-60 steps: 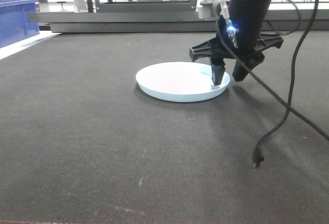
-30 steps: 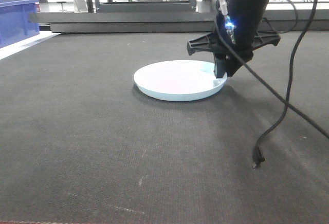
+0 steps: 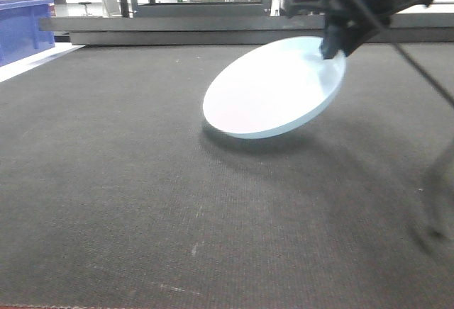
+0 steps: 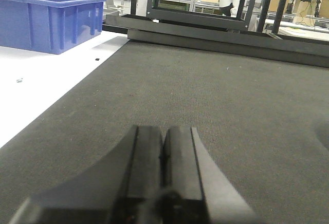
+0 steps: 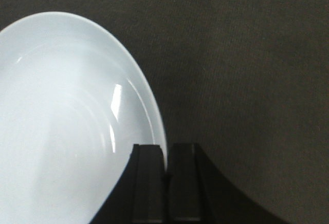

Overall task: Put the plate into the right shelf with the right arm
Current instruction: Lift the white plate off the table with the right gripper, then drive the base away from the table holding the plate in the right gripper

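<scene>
A pale blue-white round plate [image 3: 273, 89] hangs tilted above the dark mat, its far right rim up and its near left rim low. My right gripper [image 3: 332, 45] is shut on that raised rim. In the right wrist view the plate [image 5: 67, 121] fills the left side and my right gripper [image 5: 165, 154] pinches its edge between the two black fingers. My left gripper [image 4: 163, 144] is shut and empty, low over the mat, away from the plate. The right shelf is not clearly in view.
A blue plastic bin [image 3: 21, 29] stands on the white surface at the far left, also in the left wrist view [image 4: 49, 18]. A low dark metal frame [image 3: 191, 29] runs along the back edge of the mat. The dark mat [image 3: 142, 203] covers the table.
The plate lay flat on the mat; the right gripper closed on its right rim and lifted it, so it now hangs tilted in the air, higher and slightly right.
</scene>
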